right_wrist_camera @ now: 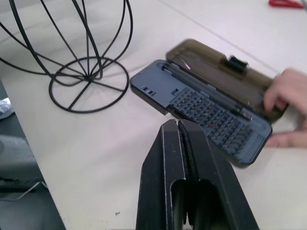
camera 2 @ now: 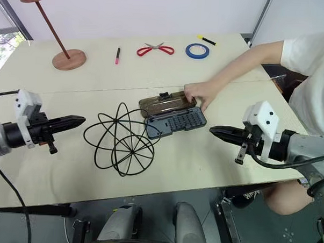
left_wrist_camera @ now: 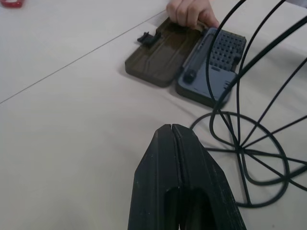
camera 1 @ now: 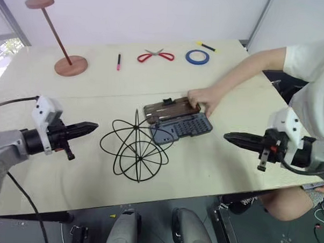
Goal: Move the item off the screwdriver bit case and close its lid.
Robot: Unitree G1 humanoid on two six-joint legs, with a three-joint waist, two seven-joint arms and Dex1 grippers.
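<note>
- While both arms reach level toward frame centre, the left gripper (camera 1: 93, 127) and right gripper (camera 1: 228, 137) are pinched closed, empty.
- Centre frame, the item (camera 1: 136, 147) stands beside the screwdriver bit case (camera 1: 182, 127), its lid (camera 1: 170, 110) lying open under a person's hand (camera 1: 204, 98).

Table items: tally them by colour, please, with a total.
Black: 1, wire sphere frame
Grey-blue with smoky-brown lid: 1, bit case
Red: 2, scissors, pen
Blue: 1, tape roll
Yellow and black: 1, marker
Reddish-brown: 1, stand
Total: 7
</note>
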